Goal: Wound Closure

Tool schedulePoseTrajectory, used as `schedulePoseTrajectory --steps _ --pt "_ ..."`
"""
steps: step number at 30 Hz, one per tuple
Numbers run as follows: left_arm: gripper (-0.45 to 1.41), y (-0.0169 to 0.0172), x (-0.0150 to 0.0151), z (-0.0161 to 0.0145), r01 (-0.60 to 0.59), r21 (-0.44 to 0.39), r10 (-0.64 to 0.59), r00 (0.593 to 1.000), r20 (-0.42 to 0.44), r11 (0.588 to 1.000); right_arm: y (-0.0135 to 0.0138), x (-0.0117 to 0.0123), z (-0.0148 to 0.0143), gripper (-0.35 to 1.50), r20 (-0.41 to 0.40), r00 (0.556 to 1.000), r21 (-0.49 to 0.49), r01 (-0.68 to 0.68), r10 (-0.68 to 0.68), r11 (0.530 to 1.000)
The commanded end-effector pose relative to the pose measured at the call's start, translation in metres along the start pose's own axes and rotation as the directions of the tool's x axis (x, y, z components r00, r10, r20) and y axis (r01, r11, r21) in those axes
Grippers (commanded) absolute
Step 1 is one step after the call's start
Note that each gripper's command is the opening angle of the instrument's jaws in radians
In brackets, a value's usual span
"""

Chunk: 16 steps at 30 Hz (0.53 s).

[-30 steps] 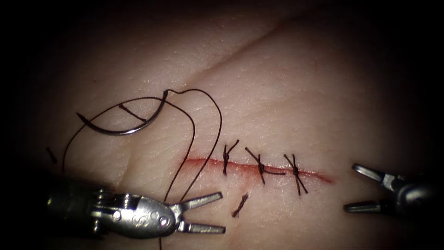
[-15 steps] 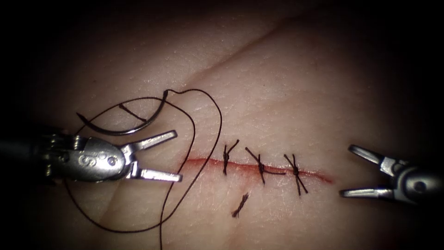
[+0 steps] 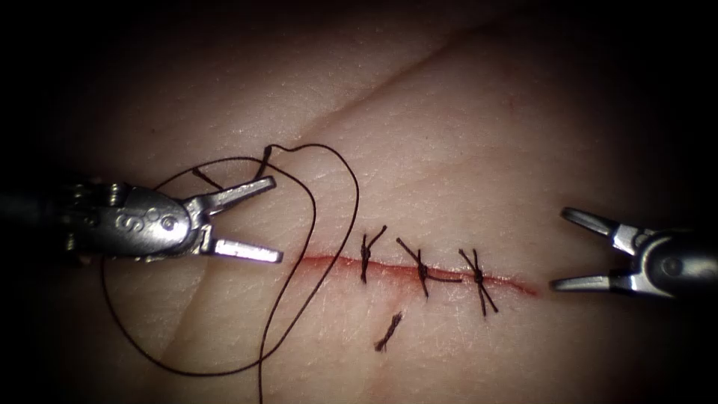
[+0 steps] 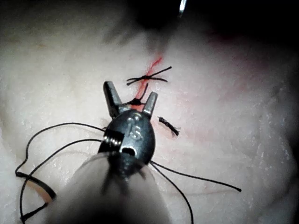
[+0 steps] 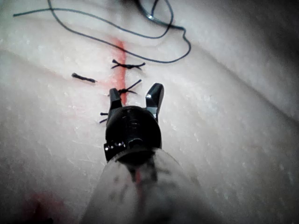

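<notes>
Endoscope view, left to right. At far left, left tool (image 3: 277, 218), entering across the tissue (image 3: 449, 150) with jaws spread wide and nothing between them. Upper jaw laid over the curved needle (image 3: 263, 166), hiding most of its arc but not clamped on it. Needle flat on the surface, left of the cut (image 3: 329, 260), not in the tissue; only the thread-bearing end seen past the jaw tip.

From that end, dark thread (image 3: 351, 196) arching up and right, then descending towards the left end of the cut. Further slack in a large loop around and below the left tool.

Along the cut, a thin line of red fluid (image 3: 389, 266) and three tied stitches: first stitch (image 3: 366, 256), second stitch (image 3: 422, 271), third stitch (image 3: 479, 279). Just below the cut, between the first two stitches, a short cut end of thread (image 3: 389, 332), loose on the surface.

At far right, beyond the right end of the cut, right tool (image 3: 561, 250), jaws apart, holding nothing, clear of the last stitch.

Left wrist view: left tool (image 4: 131, 91) parted and empty, needle (image 4: 38, 185) beside its shaft.

Right wrist view: right tool (image 5: 135, 91) likewise parted, above the stitched line.
</notes>
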Motion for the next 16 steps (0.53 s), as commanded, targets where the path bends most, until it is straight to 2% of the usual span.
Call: schedulePoseTrajectory --steps 1,16 --pt "0.71 0.0002 -0.0004 0.0004 0.001 0.000 -0.001 1.000 0.001 1.000 -0.0001 0.0000 0.0007 1.23 -0.002 1.000 0.003 0.001 -0.001 1.000" --pt "0.71 0.0001 -0.0003 0.0004 0.003 0.002 -0.003 1.000 -0.002 1.000 0.0001 0.0002 0.0010 1.25 0.000 1.000 0.001 0.004 -0.004 1.000"
